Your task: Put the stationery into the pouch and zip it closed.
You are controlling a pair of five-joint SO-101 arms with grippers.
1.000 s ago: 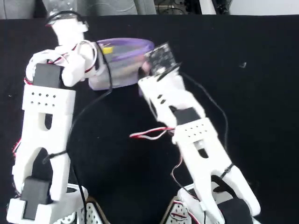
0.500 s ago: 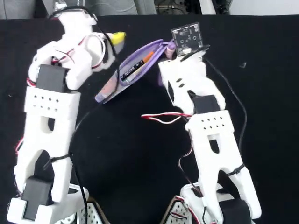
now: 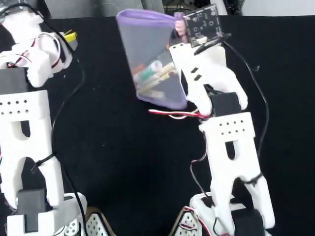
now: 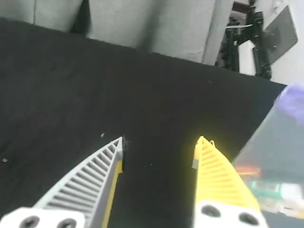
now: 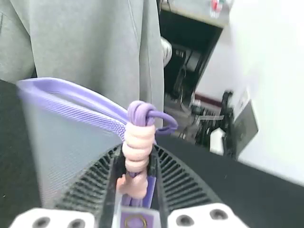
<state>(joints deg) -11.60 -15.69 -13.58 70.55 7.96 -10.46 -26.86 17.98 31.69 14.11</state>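
Observation:
A translucent purple-rimmed pouch (image 3: 152, 64) hangs in the air over the back of the table, with pens and other stationery (image 3: 150, 76) showing through its wall. My right gripper (image 3: 178, 24) is shut on the pouch's pink and purple zipper pull (image 5: 137, 142), which sits between the right gripper (image 5: 135, 164) fingers, and the pouch (image 5: 61, 133) dangles below it. My left gripper (image 3: 69, 38) is off at the far left, apart from the pouch. The left gripper (image 4: 161, 141) is open with nothing between its grey and yellow fingers, and the pouch (image 4: 280, 156) hangs off to one side.
The table (image 3: 113, 162) is covered in black cloth. Red and white wires (image 3: 172, 114) loop out from the right arm under the pouch. Grey fabric (image 5: 85, 42) and equipment (image 4: 256, 38) stand behind the table's far edge.
The right gripper has raised the pouch by its zipper pull, so it now hangs upright. The left arm has swung away to the left, clear of the pouch.

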